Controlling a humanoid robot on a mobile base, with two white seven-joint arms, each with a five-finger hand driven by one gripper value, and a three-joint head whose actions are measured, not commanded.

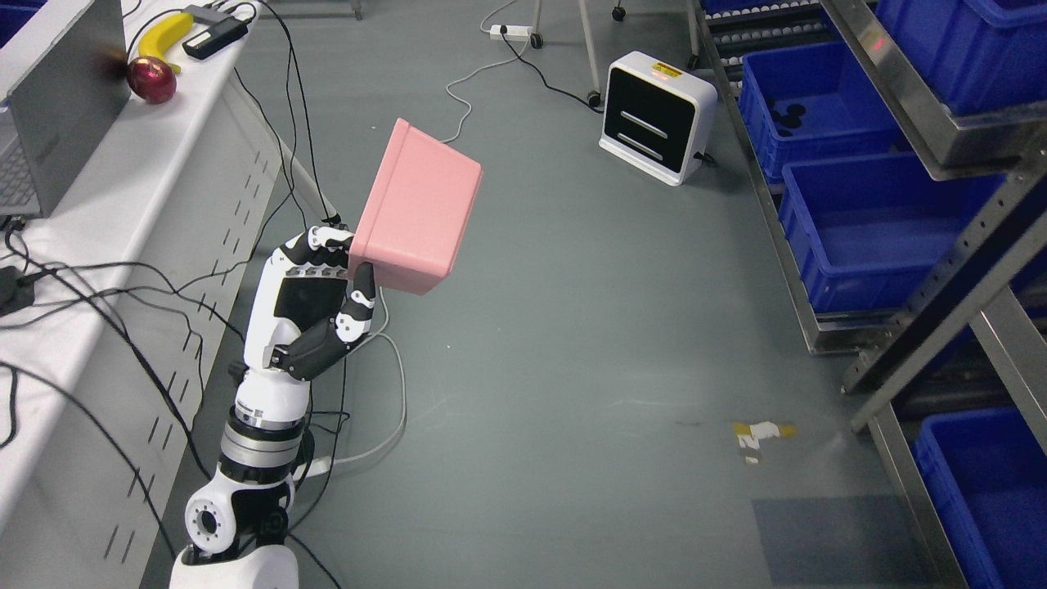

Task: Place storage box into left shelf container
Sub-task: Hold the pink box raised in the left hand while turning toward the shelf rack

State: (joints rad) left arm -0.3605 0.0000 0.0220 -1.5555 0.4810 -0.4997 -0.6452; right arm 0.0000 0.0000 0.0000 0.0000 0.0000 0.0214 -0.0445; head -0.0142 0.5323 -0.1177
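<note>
Pink box [421,209] up in the air, tipped on its side, bottom facing the camera. Held by the left hand [315,298], fingers [360,303] wrapped tight on the lower edge of the box. Left arm up from the bottom left, beside the white table [98,270]. Right hand nowhere to be seen.

So far: box picked up and off the ground, by the look of it. Not yet in any bin. Still to do, as a guess: carry the box across the open floor to the shelf [924,270] on the right side, pick the correct blue bin [867,229], lower the box in, let go. Hard to say from here which bin counts as the left one. About halfway at most.

Around: black cables [123,327] hanging down the table side, very close to the arm, easy to snag. Laptop [49,114], red apple [151,80] and banana [168,37] up on the table, well apart from the box. White machine [654,114] on the floor near the shelf, between box and the far bins. Bit of tape [761,433] on the floor. Metal bars of the shelf sticking out at a slant, something to bump into on the way in.
</note>
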